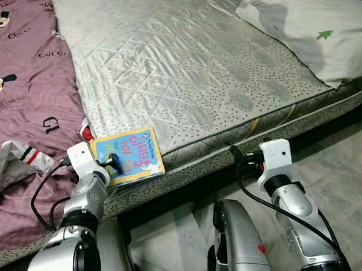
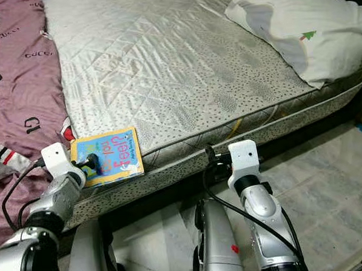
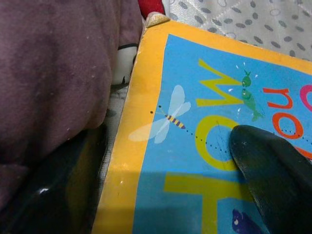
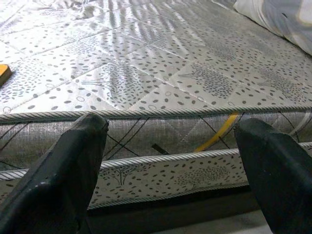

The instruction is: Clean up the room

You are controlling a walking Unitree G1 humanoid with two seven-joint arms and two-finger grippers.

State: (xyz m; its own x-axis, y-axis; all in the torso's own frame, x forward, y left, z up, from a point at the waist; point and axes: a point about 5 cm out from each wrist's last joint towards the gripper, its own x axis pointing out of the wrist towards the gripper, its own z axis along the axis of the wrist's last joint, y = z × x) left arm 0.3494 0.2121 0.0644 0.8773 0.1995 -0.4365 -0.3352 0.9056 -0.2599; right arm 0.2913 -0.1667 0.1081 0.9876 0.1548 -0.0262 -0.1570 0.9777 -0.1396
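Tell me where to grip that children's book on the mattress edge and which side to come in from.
Grip the book by its near short edge, coming from the floor side. It lies flat at the mattress edge, so that border is likely the easiest for a finger to slip under. The left gripper is at the book's left edge, one finger on the cover. The purple blanket crowds its left edge.

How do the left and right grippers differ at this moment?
The left gripper is at the book, one finger on its cover; the right gripper holds nothing, fingers spread wide. Left reaches over the mattress; right faces its side edge. Both have black fingers.
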